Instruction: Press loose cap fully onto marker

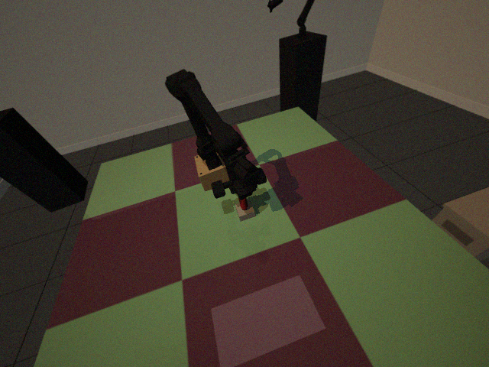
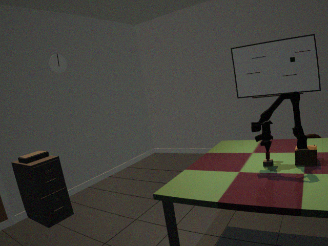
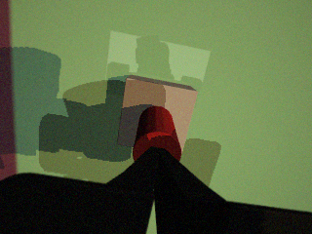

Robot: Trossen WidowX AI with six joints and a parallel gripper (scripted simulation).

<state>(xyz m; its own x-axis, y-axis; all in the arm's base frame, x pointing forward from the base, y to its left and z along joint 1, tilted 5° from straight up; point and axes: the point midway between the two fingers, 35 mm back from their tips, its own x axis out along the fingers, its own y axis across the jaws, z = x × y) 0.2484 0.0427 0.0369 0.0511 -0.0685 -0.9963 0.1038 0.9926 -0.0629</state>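
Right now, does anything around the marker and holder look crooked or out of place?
Nothing stands out. The red cap sits upright over the holder block, which lies flat on the table. The gripper is shut just above the cap, holding nothing.

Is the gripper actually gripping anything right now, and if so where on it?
Nothing is held. The gripper is shut, its closed tips right above the top of the red cap, which sits on the marker in the holder block.
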